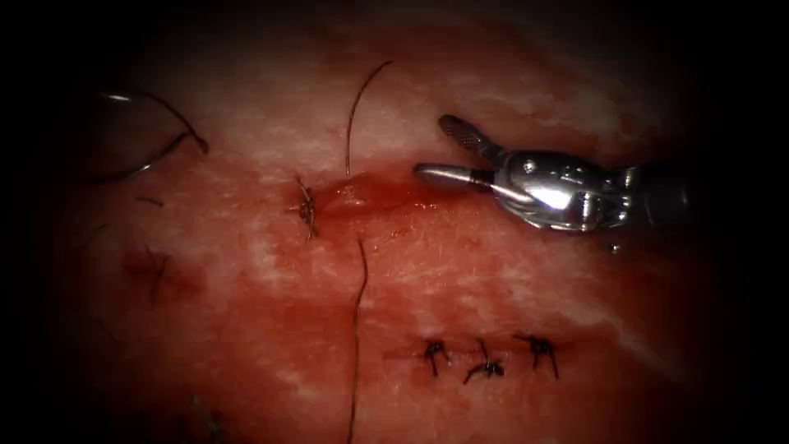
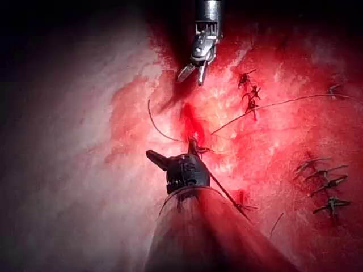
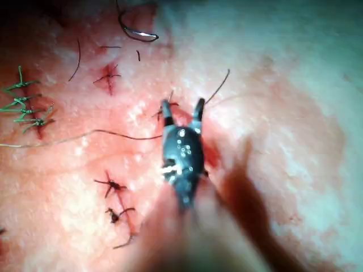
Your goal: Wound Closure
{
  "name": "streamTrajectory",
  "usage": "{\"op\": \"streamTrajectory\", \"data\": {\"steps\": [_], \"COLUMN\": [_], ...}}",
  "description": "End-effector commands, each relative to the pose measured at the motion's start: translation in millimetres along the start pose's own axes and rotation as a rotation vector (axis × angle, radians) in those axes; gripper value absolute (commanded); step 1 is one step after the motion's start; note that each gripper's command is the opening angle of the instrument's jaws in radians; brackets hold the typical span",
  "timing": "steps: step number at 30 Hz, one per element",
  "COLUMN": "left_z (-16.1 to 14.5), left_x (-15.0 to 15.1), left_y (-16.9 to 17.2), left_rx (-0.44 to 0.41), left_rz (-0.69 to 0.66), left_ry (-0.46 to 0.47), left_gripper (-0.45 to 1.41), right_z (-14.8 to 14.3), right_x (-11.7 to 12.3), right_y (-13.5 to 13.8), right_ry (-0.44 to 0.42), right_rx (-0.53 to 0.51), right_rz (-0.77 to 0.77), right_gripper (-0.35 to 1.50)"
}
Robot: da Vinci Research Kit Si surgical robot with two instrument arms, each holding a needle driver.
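- Just right of the cut (image 1: pixel 370 193): right tool (image 1: pixel 436 152) hovering, jaws gaping, gripping nothing.
- Far left on the tissue (image 1: pixel 493 271): needle (image 1: pixel 152 164) lying free.
- Across the cut: thread (image 1: pixel 358 329) trailing.
- In left wrist view: left tool (image 2: pixel 170 156) spread open by the cut, hold uncertain.

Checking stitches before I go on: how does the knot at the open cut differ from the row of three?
The knot at the cut stands alone beside the gaping cut; the row of three knots sits on a closed line. Long thread runs by the single knot; the row's tails are short. Both are dark thread. The right tool and left tool hold nothing, jaws open; the needle lies free on the tissue, left.
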Motion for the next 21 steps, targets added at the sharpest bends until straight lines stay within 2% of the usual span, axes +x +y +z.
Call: {"op": "streamTrajectory", "data": {"steps": [1, 3, 5, 9, 11, 14, 21], "left_z": [0.5, 0.4, 0.6, 1.8, 2.3, 2.9, 3.9], "left_x": [-1.1, -3.0, -4.9, -9.0, -9.9, -9.7, -5.6], "left_y": [0.7, 2.1, 4.3, 11.2, 14.0, 17.8, 23.2], "left_rx": [0.005, 0.004, -0.041, -0.207, -0.286, -0.403, -0.566], "left_rz": [-0.005, -0.045, -0.078, -0.158, -0.203, -0.239, -0.282], "left_ry": [-0.003, -0.058, -0.112, -0.265, -0.308, -0.319, -0.333], "left_gripper": [0.57, 0.61, 0.61, 0.62, 0.61, 0.56, 0.51], "right_z": [0.3, 0.3, 0.4, 0.6, 0.8, 1.0, 1.0], "right_x": [-0.7, -0.8, -0.9, -1.1, -1.3, -1.6, -1.9], "right_y": [-0.6, -0.6, -0.7, -0.9, -1.1, -1.4, -1.5], "right_ry": [0.000, 0.000, 0.000, -0.001, -0.005, -0.015, -0.023], "right_rx": [0.001, 0.001, 0.004, 0.011, 0.020, 0.026, 0.033], "right_rz": [0.002, 0.001, 0.001, 0.010, 0.013, 0.015, 0.017], "right_gripper": [1.40, 1.40, 1.40, 1.40, 1.40, 1.40, 1.40]}}
